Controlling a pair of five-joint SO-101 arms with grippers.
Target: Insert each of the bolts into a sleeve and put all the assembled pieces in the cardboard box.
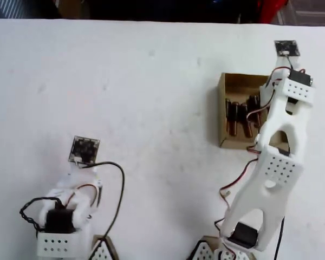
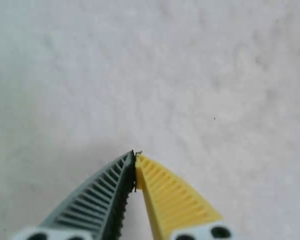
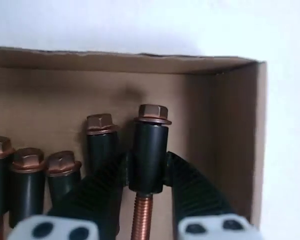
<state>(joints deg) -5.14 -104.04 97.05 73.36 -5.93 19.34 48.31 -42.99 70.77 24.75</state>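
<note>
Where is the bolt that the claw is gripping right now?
In the right wrist view, the right gripper holds the sleeved bolt inside the cardboard box, beside four others.

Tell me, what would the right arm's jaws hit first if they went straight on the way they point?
Probably the cardboard box: the right jaws, shut on a sleeved bolt, point into it, so the bolt's head would likely meet the box's inner cardboard first. Wall or floor, I cannot tell.

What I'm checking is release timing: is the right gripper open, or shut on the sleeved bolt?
Shut on it: the right gripper clamps the sleeved bolt from both sides, fingers against its sleeve.
</note>
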